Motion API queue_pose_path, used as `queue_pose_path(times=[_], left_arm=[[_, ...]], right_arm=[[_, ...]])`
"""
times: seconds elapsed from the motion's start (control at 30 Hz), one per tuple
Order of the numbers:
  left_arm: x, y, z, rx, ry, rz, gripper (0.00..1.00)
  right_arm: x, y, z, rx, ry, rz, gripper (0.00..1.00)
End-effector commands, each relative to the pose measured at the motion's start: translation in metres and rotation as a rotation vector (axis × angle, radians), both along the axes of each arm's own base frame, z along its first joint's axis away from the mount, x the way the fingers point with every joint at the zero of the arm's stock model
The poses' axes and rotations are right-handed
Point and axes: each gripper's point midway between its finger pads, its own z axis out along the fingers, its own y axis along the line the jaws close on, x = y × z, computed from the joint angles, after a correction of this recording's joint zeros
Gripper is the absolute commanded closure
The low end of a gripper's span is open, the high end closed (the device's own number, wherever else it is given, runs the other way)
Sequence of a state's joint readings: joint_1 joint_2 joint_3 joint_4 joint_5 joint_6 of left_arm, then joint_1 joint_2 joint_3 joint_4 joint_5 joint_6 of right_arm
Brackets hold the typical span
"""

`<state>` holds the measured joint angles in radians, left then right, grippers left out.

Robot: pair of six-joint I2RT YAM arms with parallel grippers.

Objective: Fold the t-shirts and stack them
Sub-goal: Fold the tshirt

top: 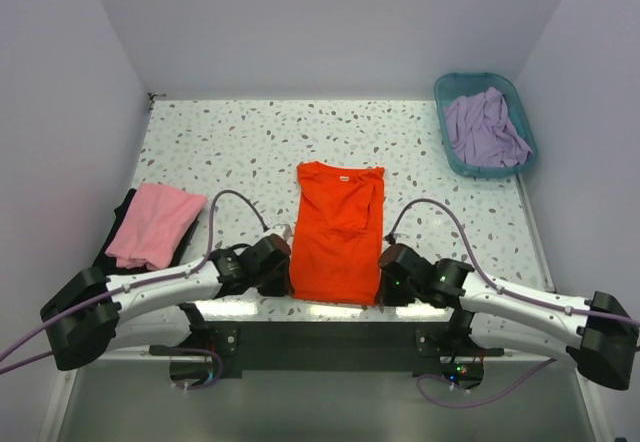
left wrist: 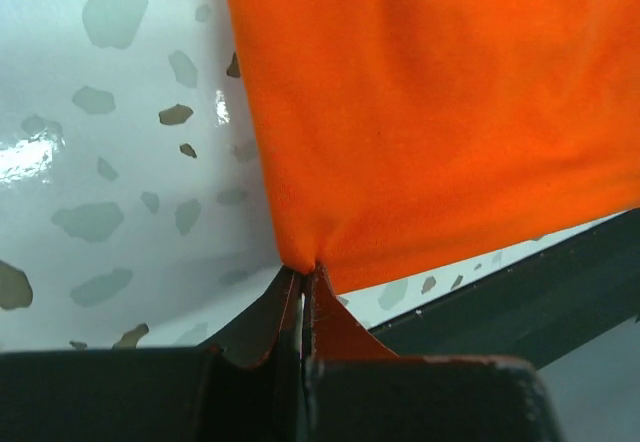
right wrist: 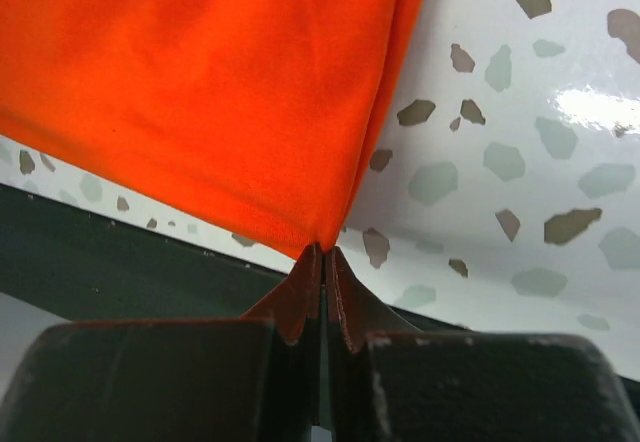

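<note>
Teal basket at far right corner of desk. Holds lavender t-shirt, crumpled, filling most of it.

Orange t-shirt flat at desk centre, collar with white label away from arms, hem at near edge.

Left jaws clamped on near left hem corner, right jaws clamped on near right hem corner. Cloth puckers into each pinch.

Pink t-shirt folded at left edge, lying on dark cloth, probably black t-shirt, mostly covered.

The left arm and right arm stretch low and inward; the left gripper and right gripper each pinch tight on a near corner of the orange t-shirt.
</note>
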<state>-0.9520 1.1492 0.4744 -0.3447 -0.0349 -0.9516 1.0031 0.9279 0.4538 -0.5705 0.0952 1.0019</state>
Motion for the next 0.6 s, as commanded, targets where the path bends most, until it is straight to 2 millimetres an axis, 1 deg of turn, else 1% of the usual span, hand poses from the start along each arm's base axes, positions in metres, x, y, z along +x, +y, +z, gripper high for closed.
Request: queue_pose_path(times=[0.0, 0.03, 0.07, 0.13, 0.17, 0.23, 0.27, 0.33, 0.37, 0.43, 0.47, 0.57], left_arm=[[0.005, 0.003, 0.026, 0.021, -0.048, 0.026, 1.00], [0.005, 0.005, 0.029, 0.030, -0.052, 0.027, 1.00], [0.011, -0.001, 0.042, 0.008, -0.073, 0.028, 1.00], [0.018, -0.004, 0.054, 0.006, -0.102, 0.034, 1.00], [0.026, -0.012, 0.071, -0.016, -0.132, 0.032, 1.00], [0.034, -0.016, 0.083, -0.014, -0.159, 0.039, 1.00], [0.042, -0.023, 0.099, -0.040, -0.188, 0.032, 1.00], [0.051, -0.026, 0.111, -0.051, -0.207, 0.041, 1.00], [0.057, -0.031, 0.125, -0.072, -0.230, 0.035, 1.00], [0.066, -0.033, 0.135, -0.082, -0.243, 0.045, 1.00], [0.071, -0.035, 0.144, -0.093, -0.258, 0.044, 1.00], [0.086, -0.034, 0.154, -0.105, -0.274, 0.059, 1.00]], right_arm=[[0.004, -0.017, 0.025, -0.081, -0.075, -0.005, 1.00], [0.006, -0.018, 0.030, -0.086, -0.086, -0.004, 1.00], [0.010, -0.013, 0.041, -0.072, -0.106, -0.001, 1.00], [0.015, -0.014, 0.049, -0.094, -0.126, 0.009, 1.00], [0.020, -0.010, 0.062, -0.084, -0.148, 0.008, 1.00], [0.025, -0.012, 0.072, -0.109, -0.170, 0.015, 1.00], [0.031, -0.009, 0.085, -0.109, -0.198, 0.008, 1.00], [0.038, -0.012, 0.097, -0.131, -0.236, 0.006, 1.00], [0.046, -0.009, 0.112, -0.123, -0.275, -0.006, 1.00], [0.052, -0.009, 0.124, -0.138, -0.301, -0.003, 1.00], [0.057, -0.006, 0.134, -0.134, -0.323, -0.010, 1.00], [0.065, -0.001, 0.148, -0.137, -0.358, -0.010, 1.00]])
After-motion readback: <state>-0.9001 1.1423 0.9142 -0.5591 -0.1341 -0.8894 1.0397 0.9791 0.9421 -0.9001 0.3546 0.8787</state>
